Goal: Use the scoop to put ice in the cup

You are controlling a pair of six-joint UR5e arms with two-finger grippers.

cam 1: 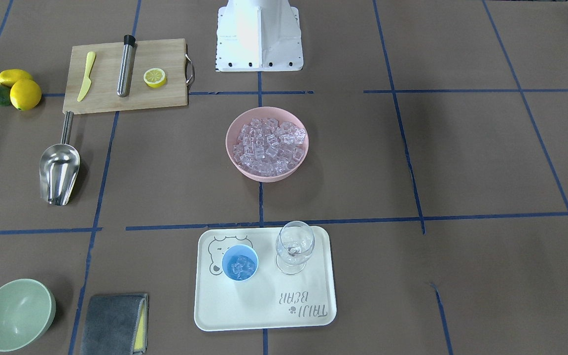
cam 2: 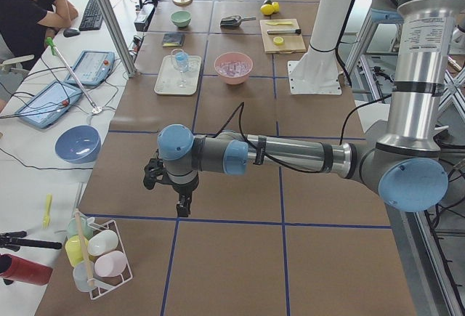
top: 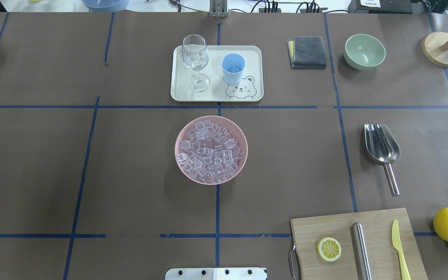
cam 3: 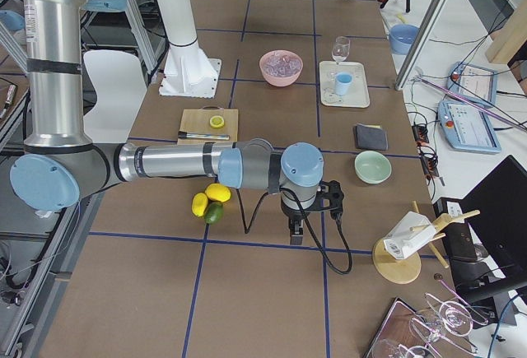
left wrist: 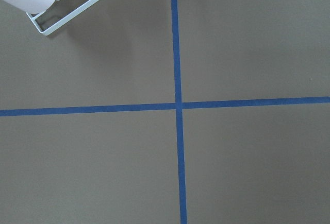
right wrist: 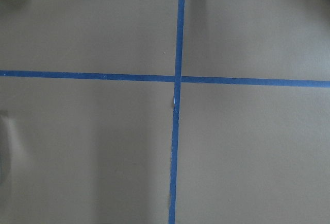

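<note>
Tape lines (top: 217, 210) grid the brown table (top: 33, 175).

The table (cam 1: 486, 158) is brown with blue tape lines (cam 1: 461, 91). In the middle, a pink bowl (cam 1: 264, 177) holds clear ice (cam 1: 269, 145). Below it, a cream tray (cam 1: 264, 301) has a grey bear drawing (cam 1: 215, 252) and grey letters (cam 1: 307, 303); the cup (cam 1: 230, 252) on it is light blue. The scoop (cam 1: 59, 170) at the left is shiny silver. Upper left: yellow lemons (cam 1: 25, 93), a yellow knife (cam 1: 86, 77), a light wooden board (cam 1: 165, 54). Lower left: a pale green bowl (cam 1: 15, 315) and a dark grey cloth (cam 1: 114, 323).
</note>
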